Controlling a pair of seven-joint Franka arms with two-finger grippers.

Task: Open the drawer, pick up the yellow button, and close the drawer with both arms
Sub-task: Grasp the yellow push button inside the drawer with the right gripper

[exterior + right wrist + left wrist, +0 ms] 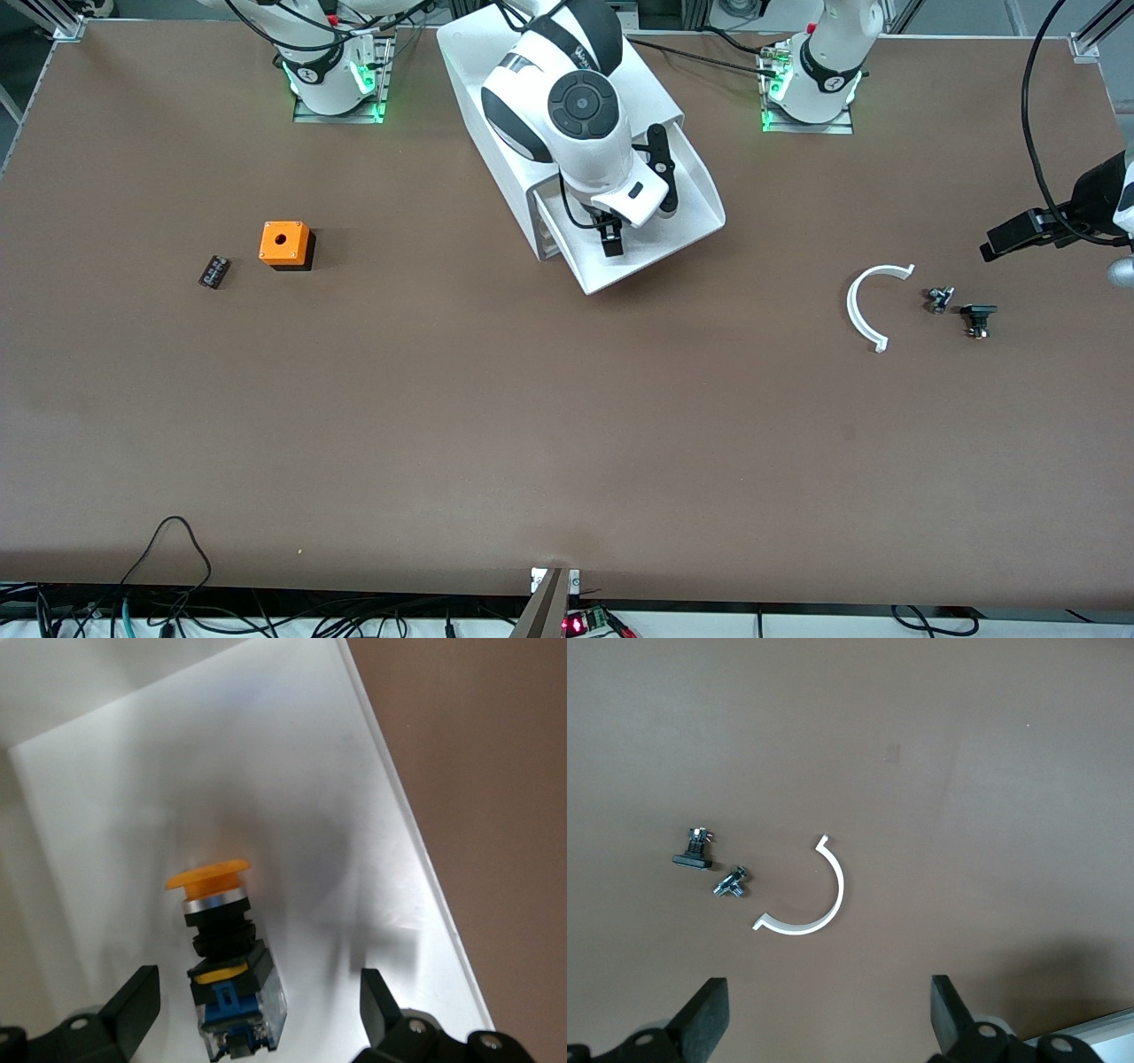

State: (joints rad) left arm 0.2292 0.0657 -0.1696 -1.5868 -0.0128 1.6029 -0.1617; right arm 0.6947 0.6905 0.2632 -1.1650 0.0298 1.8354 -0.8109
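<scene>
White arc piece (870,306) nearest camera, button (226,961) lying flat in open drawer (682,221) under spread right fingers (133,997), left fingers (709,1010) spread

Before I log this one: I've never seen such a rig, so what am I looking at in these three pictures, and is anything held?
Two white robot arms stand at a brown table. The big picture looks down from a high camera facing them. The other two come from cameras on each arm's wrist.

The right arm's end effector hangs over the pulled-out drawer of a white cabinet. Its wrist view shows the end effector open, with the button lying in the drawer between the fingers, not yet gripped.

The left arm's end effector is open over bare table near a white curved piece and two small dark parts. It holds nothing.

An orange cube and a small black part lie toward the right arm's end of the table.
</scene>
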